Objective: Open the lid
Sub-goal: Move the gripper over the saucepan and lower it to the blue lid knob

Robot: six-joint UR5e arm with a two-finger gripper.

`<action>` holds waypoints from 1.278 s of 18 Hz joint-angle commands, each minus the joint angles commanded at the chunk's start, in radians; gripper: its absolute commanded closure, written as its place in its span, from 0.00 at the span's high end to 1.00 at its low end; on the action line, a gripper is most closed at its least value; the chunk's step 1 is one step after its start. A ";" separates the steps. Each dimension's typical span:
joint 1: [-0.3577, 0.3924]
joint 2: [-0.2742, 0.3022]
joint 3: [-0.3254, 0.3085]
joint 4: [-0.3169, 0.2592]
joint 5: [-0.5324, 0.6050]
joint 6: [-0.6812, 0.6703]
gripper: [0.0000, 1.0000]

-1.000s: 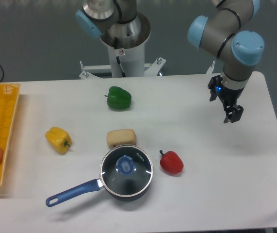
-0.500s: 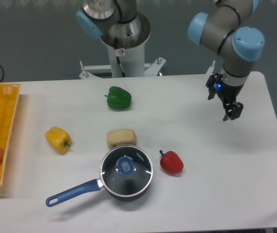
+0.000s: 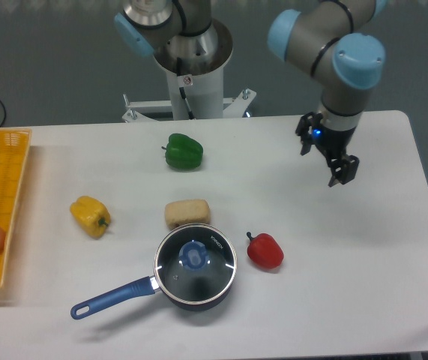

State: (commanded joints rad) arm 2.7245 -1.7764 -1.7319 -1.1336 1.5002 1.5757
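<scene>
Camera view: pincer (image 3: 324, 163) spread and empty, well apart from the lid (image 3: 195, 258) on the saucepan (image 3: 170, 286).

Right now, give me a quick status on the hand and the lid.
Hand high over the table's right side, holding nothing, open. Lid seated on the saucepan, untouched. Red pepper beside the pan on the hand's side.

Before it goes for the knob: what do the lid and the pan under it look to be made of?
The lid looks like clear glass: the pan's dark inside shows through it. A thin bright rim suggests metal, and the blue centre knob is probably plastic. The saucepan appears to be dark blue coated or enamelled metal with a slight sheen; its long handle is a lighter blue, material unclear. The gripper hangs well away.
</scene>
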 joint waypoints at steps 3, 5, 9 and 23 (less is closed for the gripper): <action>-0.067 0.008 0.003 -0.002 0.002 -0.112 1.00; -0.115 0.009 0.017 0.002 0.003 -0.202 1.00; -0.221 -0.047 0.089 -0.002 0.066 -0.305 1.00; -0.385 -0.225 0.222 0.008 0.114 -0.414 1.00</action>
State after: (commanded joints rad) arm 2.3394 -2.0017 -1.5095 -1.1259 1.6137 1.1614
